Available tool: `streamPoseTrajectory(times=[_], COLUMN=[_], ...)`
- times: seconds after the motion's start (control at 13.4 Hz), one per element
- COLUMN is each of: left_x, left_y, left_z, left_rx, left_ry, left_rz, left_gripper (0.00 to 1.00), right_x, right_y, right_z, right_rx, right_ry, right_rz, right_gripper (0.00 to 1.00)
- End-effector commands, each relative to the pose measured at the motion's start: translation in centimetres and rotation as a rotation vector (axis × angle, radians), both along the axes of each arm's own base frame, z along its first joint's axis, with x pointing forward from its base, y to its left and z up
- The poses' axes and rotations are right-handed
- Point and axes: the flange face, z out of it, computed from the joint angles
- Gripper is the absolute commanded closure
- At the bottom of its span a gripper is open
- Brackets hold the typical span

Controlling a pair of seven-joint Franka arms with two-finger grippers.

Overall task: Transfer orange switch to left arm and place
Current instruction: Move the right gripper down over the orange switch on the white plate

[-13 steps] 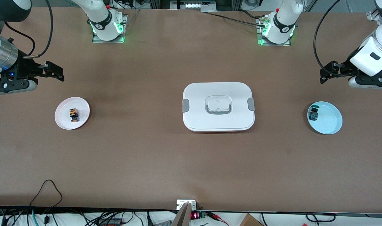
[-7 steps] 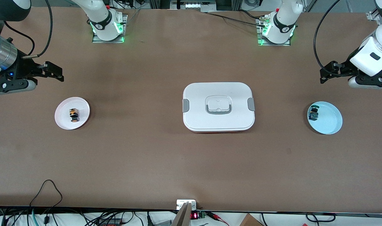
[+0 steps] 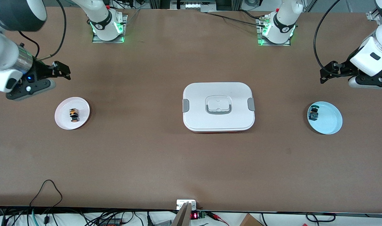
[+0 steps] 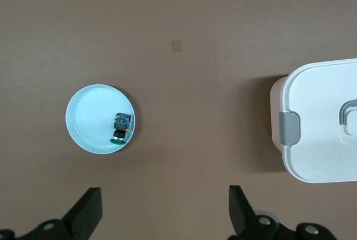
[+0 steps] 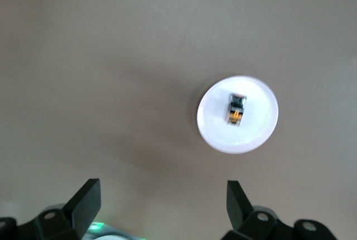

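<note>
Table: brown surface filling the front view; nothing lies loose between the plates and the box.
Box: white, lid on, at frame centre; it sits squarely between the two plates, so a straight carry across would meet it.
Arms: right gripper at upper left of the front view, fingers spread wide and empty; left gripper at upper right, also wide and empty, waiting.
Plates: white plate at left; blue plate at right, holding a green-capped part.
Orange switch: on the white plate, just below the right gripper in the frame; long axis roughly vertical in the frame; the right arm is clearly nearer.
</note>
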Motion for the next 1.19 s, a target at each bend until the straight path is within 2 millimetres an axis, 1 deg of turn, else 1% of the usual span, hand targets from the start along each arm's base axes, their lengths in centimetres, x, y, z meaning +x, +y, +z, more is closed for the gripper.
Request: streamPoseTrajectory(times=[0.0, 0.15, 0.37, 0.52, 0.67, 0.82, 0.89, 1.04, 1.12], left_x=[0.2, 0.2, 0.2, 0.2, 0.2, 0.2, 0.2, 0.2, 0.2], left_y=[0.1, 0.1, 0.1, 0.1, 0.1, 0.1, 0.0, 0.1, 0.1], left_z=[0.6, 0.6, 0.6, 0.6, 0.6, 0.6, 0.5, 0.5, 0.5], left_rx=[-0.017, -0.017, -0.017, -0.017, -0.017, -0.017, -0.017, -0.017, -0.017], left_ry=[0.007, 0.007, 0.007, 0.007, 0.007, 0.007, 0.01, 0.012, 0.012], left_rz=[0.013, 0.013, 0.013, 0.013, 0.013, 0.013, 0.011, 0.013, 0.013], left_gripper=[0.0, 0.0, 0.0, 0.0, 0.0, 0.0, 0.0, 0.0, 0.0], right_x=[-0.6, -0.6, 0.1, 0.8, 1.0, 0.1, 0.2, 0.1, 0.0], right_y=[-1.7, -3.6, -7.5, -9.4, -10.6, -10.7, -10.7, -11.6, -11.7], right_z=[-4.7, -7.9, -13.3, -16.0, -19.0, -21.8, -22.3, -24.2, -25.1], right_rx=[-0.002, 0.021, 0.053, 0.063, 0.07, 0.06, 0.048, 0.059, 0.066], right_ry=[-0.006, -0.003, 0.006, 0.007, -0.012, -0.047, -0.069, -0.053, -0.042], right_rz=[0.203, 0.382, 0.602, 0.701, 0.828, 0.928, 0.975, 1.02, 1.05], right_gripper=[0.0, 0.0, 0.0, 0.0, 0.0, 0.0, 0.0, 0.0, 0.0])
